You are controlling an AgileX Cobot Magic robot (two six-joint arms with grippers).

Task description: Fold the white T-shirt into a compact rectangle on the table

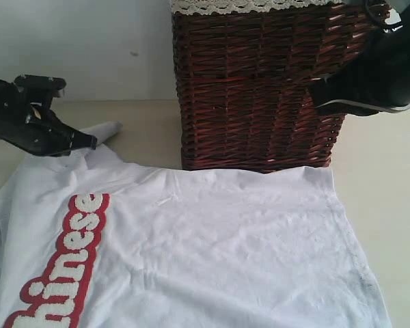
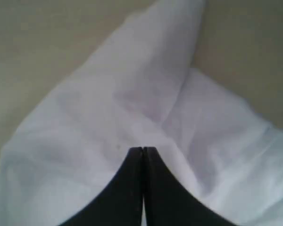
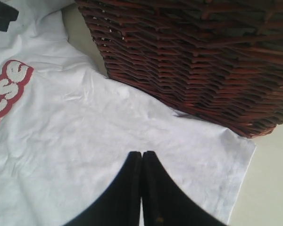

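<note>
We're looking at a pale grey-white wall [image 1: 75, 41] at the back, plain but for one small dark speck [image 1: 133, 52]. In front of it we see a dark red-brown wicker basket [image 1: 260, 89], white lace trim [image 1: 246, 6] along its rim, all under soft, even light.

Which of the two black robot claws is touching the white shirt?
The left gripper: its shut tips touch the white T-shirt. The right gripper hangs shut in the air up by the wicker basket, off the cloth.
</note>
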